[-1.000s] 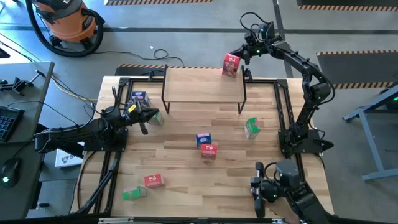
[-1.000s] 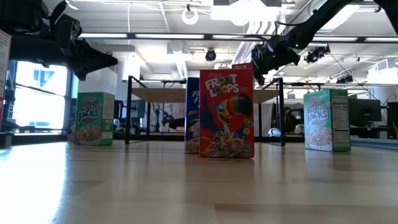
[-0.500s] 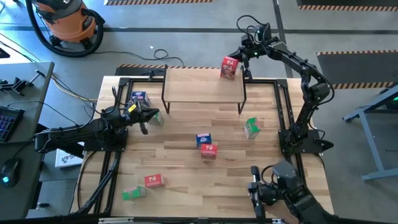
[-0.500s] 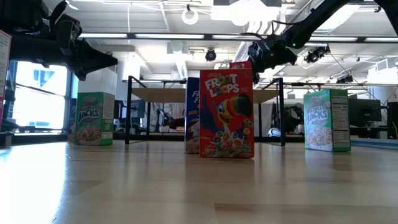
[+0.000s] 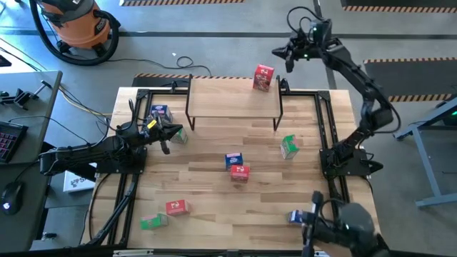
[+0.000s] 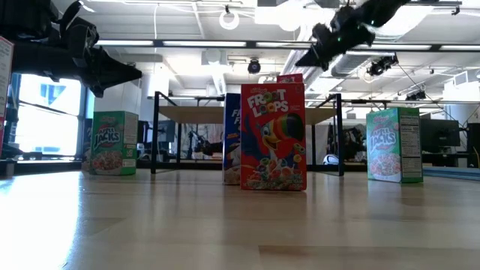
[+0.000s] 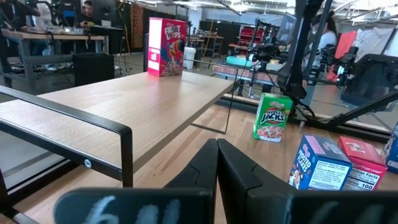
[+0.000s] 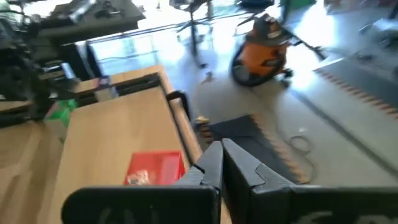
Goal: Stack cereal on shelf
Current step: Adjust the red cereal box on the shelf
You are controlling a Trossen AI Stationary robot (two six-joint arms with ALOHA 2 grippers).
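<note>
The shelf [image 5: 228, 100] stands at the table's far middle. One red cereal box [image 5: 263, 77] stands upright on the shelf's far right corner, also seen in the right wrist view [image 8: 155, 169] and the left wrist view [image 7: 165, 38]. My right gripper [image 5: 277, 51] hangs shut above and beyond that corner, clear of the box. My left gripper [image 5: 171, 133] waits shut and level at the table's left, beside a blue box [image 5: 158, 112]. More cereal boxes stand on the tabletop: green, blue [image 5: 233, 159], red [image 5: 240, 172], green [image 5: 289, 147], red [image 5: 176, 207], green [image 5: 153, 221], blue.
Black frame rails [image 5: 325, 121] run along the table's left and right sides. An orange shop vacuum [image 5: 75, 25] stands on the floor beyond the far left corner. The shelf board [image 7: 143, 93] is bare left of the red box.
My right gripper has risen and drawn back from the red box toward the table's far right, rolling its wrist as it went, and has stayed shut. The red box stays standing on the shelf's far right corner.
</note>
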